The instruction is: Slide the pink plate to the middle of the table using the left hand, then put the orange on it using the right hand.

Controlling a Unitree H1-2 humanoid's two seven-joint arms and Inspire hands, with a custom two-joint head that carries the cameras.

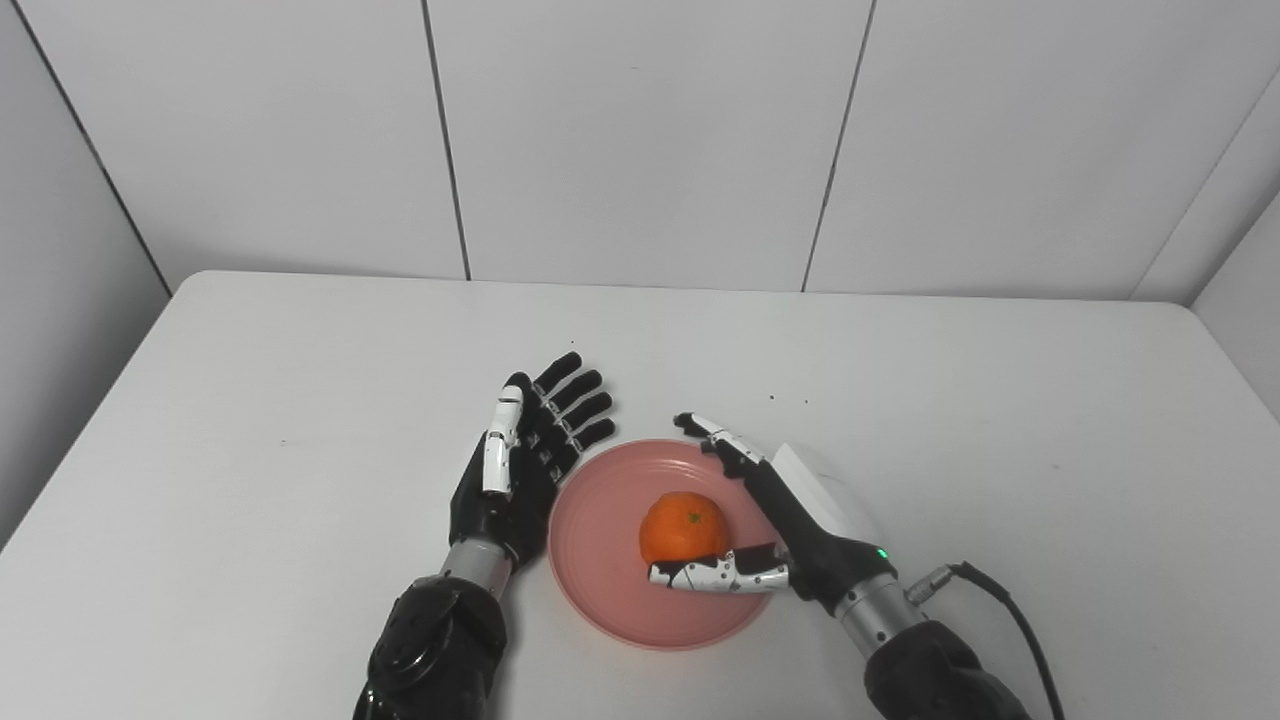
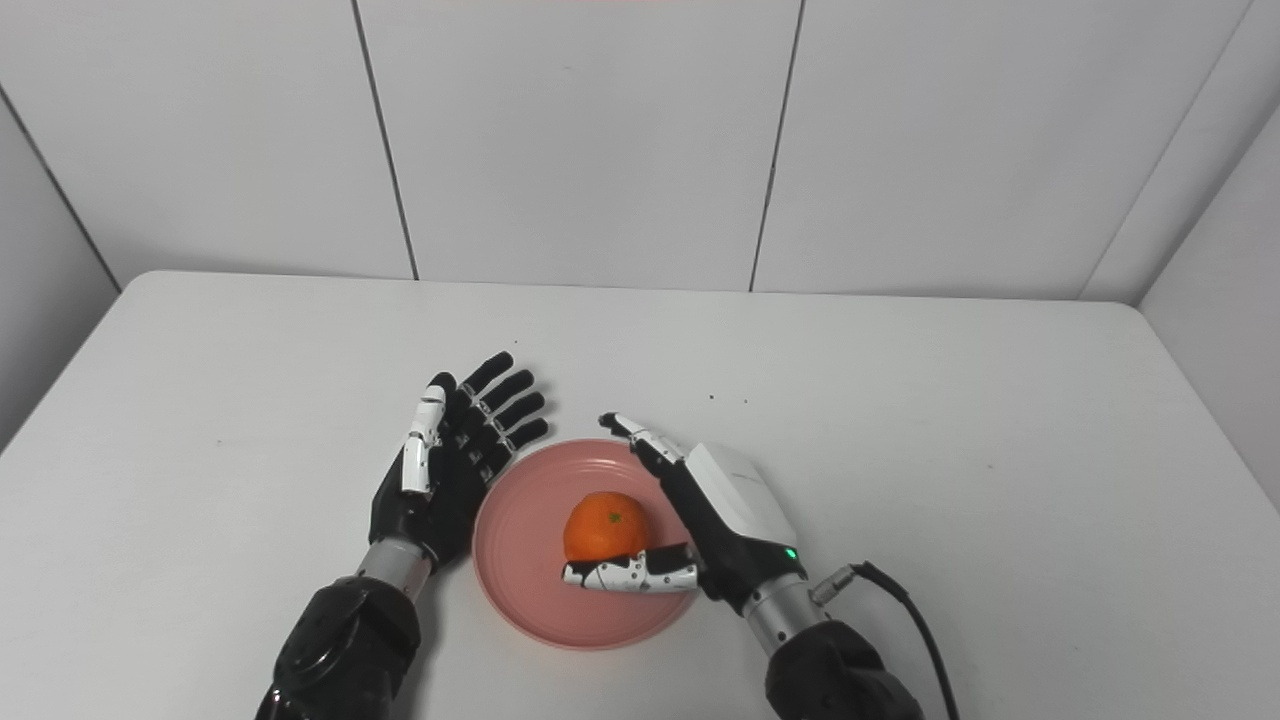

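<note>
Orange [image 1: 684, 527] sitting on pink plate [image 1: 600, 585], roughly at plate's centre, stem mark up. Plate flat on white table [image 1: 250, 480], near the front-middle, well short of the table's near edge. Left robot hand [image 1: 520, 462] just beside plate's left rim, palm turned toward the plate, fingers [image 1: 578, 395] spread and straight, holding nothing; contact with rim not clear. Right robot hand [image 1: 775, 520] over plate's right side, opened wide around the orange: thumb [image 1: 715, 574] lying across the front of the fruit, touching or nearly so, other fingers [image 1: 718, 440] stretched out above the far-right rim, apart from the fruit. Not clamped on it. Black cable [image 1: 1010, 610] trailing from right wrist across the table toward the near edge. Broad bare table to left, right and behind the plate, up to the far edge where table meets the panelled wall [image 1: 640, 140]. A few dark specks [image 1: 788, 399] on the table behind the right hand.
</note>
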